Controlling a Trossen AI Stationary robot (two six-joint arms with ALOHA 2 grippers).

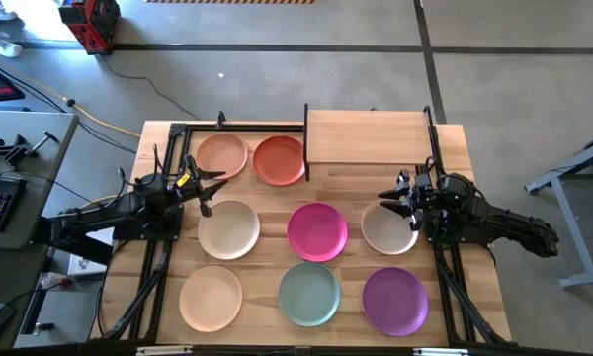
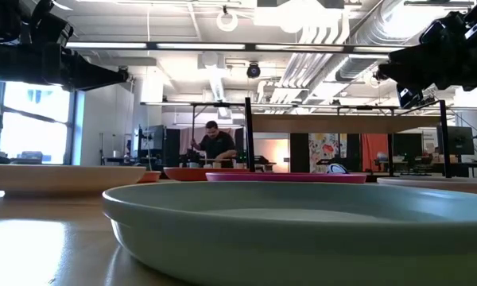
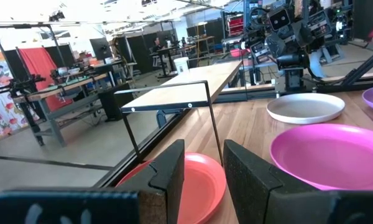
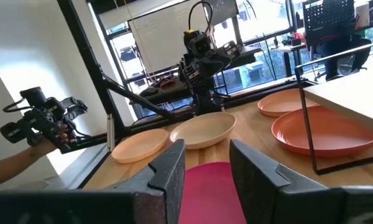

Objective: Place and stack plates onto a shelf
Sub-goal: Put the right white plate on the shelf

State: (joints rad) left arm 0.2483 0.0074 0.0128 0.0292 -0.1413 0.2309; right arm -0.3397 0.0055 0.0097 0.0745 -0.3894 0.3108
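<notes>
Several round plates lie flat on the wooden tabletop: peach (image 1: 222, 155) and orange-red (image 1: 280, 160) at the far side, cream (image 1: 228, 228), magenta (image 1: 317, 231) and off-white (image 1: 388, 227) in the middle row, peach (image 1: 211, 298), pale green (image 1: 309, 294) and purple (image 1: 394, 301) at the near side. The shelf (image 1: 368, 136), a pale board on thin black posts, stands at the far right and carries nothing. My left gripper (image 1: 204, 190) hovers open at the table's left, level, above the cream plate's far edge. My right gripper (image 1: 401, 204) hovers open at the right, over the off-white plate.
Black rails (image 1: 156, 287) of the arm mounts run along the table's left and right sides. The shelf's black posts (image 3: 214, 118) stand beside the orange-red plate (image 3: 199, 180). A person (image 2: 216, 144) is in the room far behind the table.
</notes>
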